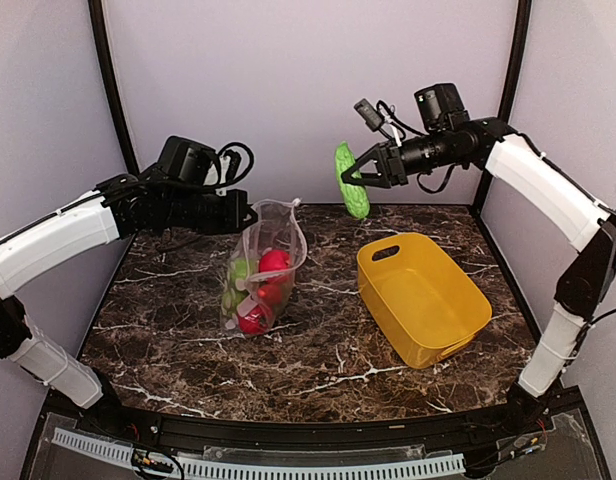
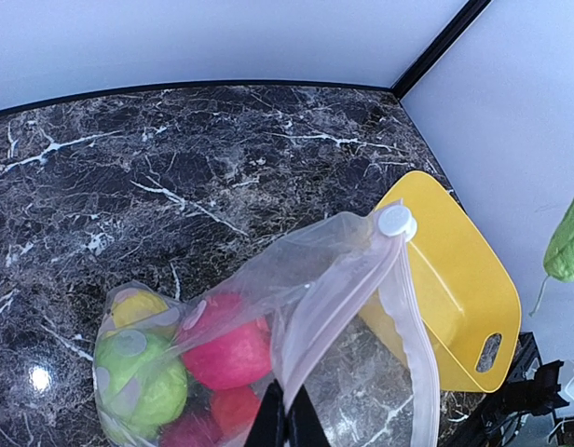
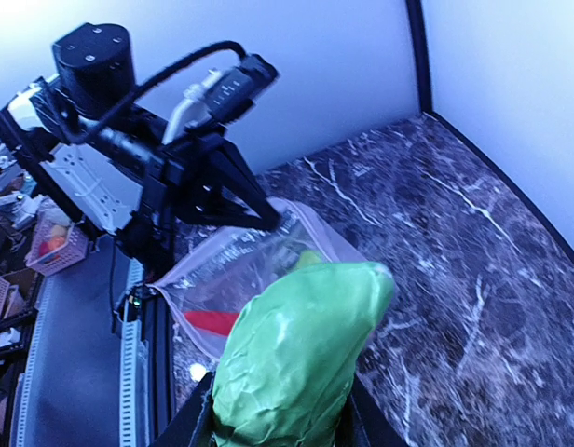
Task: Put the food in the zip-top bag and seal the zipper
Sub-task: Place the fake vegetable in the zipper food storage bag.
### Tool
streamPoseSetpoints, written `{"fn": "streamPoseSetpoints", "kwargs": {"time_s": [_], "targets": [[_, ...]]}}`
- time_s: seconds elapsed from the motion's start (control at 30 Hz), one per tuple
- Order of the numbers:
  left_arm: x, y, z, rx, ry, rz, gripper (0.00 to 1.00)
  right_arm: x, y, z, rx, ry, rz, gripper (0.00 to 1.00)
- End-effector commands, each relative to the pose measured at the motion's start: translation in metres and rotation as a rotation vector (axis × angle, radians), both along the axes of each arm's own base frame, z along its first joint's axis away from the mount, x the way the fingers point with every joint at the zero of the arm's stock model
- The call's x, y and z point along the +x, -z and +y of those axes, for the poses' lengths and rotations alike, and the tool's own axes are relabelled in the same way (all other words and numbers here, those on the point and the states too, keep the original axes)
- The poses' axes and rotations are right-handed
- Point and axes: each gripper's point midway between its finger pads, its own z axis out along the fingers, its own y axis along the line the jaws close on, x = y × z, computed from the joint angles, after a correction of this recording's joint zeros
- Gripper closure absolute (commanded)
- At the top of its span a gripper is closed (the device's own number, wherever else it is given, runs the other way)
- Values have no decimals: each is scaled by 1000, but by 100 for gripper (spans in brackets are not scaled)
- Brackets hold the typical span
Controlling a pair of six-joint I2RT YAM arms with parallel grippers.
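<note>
Holding the zip-top bag (image 1: 260, 268) up by its mouth edge, your left jaws are pinched shut on the plastic. That lifts the opening off the desk (image 1: 318, 370) and turns it toward the right arm, while the bag's bottom rests left of centre under its own load. Inside it you already have red pieces (image 1: 273, 262), a green one and a yellow one, slumped to the low end. The zipper (image 2: 410, 307) hangs unsealed down the mouth, with its white slider (image 2: 396, 222) at the raised corner.

Your right jaws are narrowed around the middle of a long green piece (image 1: 351, 180), gripping it. It hangs high in the air at the far side, between the bag mouth and the yellow tub (image 1: 418, 295), apart from both. The tub sits to the right with nothing visible inside, so this looks like the last piece to load.

Judging from the layout, you need to bring it left and down, leading end first. The mouth is floppy and not wide, so a sideways entry could catch the rim.
</note>
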Motion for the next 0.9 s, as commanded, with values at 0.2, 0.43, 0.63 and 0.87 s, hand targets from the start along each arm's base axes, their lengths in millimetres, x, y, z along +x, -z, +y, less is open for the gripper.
{"fn": "streamPoseSetpoints", "kwargs": {"time_s": [0.2, 0.43, 0.63, 0.87], "targets": [[-1, -10, 5, 8, -10, -11, 99, -34, -40, 75, 217, -264, 54, 66], [-3, -13, 8, 9, -12, -19, 99, -33, -28, 110, 253, -296, 75, 65], [-4, -14, 10, 12, -15, -24, 99, -19, -25, 131, 289, -241, 11, 63], [-5, -16, 13, 14, -23, -30, 99, -11, -5, 146, 258, -227, 26, 61]]}}
